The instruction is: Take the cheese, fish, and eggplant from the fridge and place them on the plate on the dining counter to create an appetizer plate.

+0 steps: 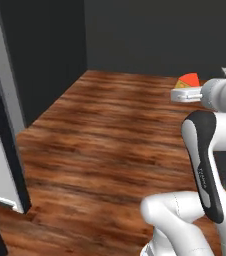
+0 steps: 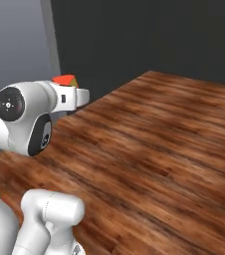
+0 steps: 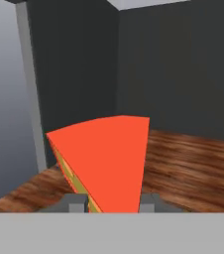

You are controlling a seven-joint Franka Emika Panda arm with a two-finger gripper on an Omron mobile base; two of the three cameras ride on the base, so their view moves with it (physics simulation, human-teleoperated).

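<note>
- Dark walls and a brown wooden plank floor (image 1: 110,130) lay around
- The two-finger gripper (image 3: 113,202) clamped the orange-topped yellow cheese wedge (image 3: 106,158) (held aloft)

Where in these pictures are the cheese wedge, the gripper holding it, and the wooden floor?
cheese (image 3: 106,158): hand view, on its broad orange-red face.
gripper (image 3: 113,203): hand view, midway between the two grey fingertips, closed on the wedge.
wooden floor (image 2: 159,139): right base view, on bare planks.
</note>
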